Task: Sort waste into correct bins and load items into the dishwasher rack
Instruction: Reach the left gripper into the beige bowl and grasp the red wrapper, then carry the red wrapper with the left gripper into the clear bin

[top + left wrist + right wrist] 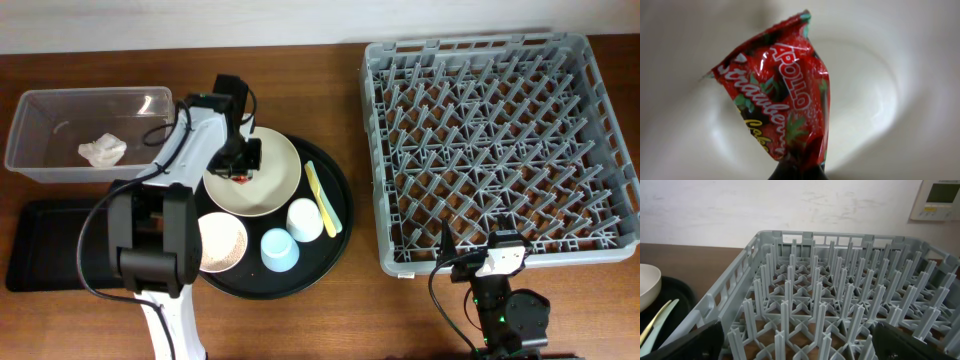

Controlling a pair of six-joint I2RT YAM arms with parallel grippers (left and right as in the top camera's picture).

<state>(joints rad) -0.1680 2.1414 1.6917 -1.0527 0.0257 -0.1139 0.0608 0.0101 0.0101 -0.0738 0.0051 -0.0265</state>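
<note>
Sorting waste, we are clenching our left claw [241,170] on the red wrapper [785,100] inside the cream bowl [272,196]; our right claw [497,247] is hanging released. Next we are probably lifting the wrapper toward the clear box [60,105].

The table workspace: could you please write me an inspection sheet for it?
Surface: brown wooden table.
Job's things: red wrapper inside cream bowl; tissue in clear box; shallow black tray; pink bowl, white cup, blue cup, yellow utensil on round tray; rack without dishes.
Clutter: nothing seen.
Grippers: left gripper shut on wrapper; right gripper open at rack's near edge.
Cables: black cable at left arm, another at right.
Surroundings: pale wall, wall panel.
</note>
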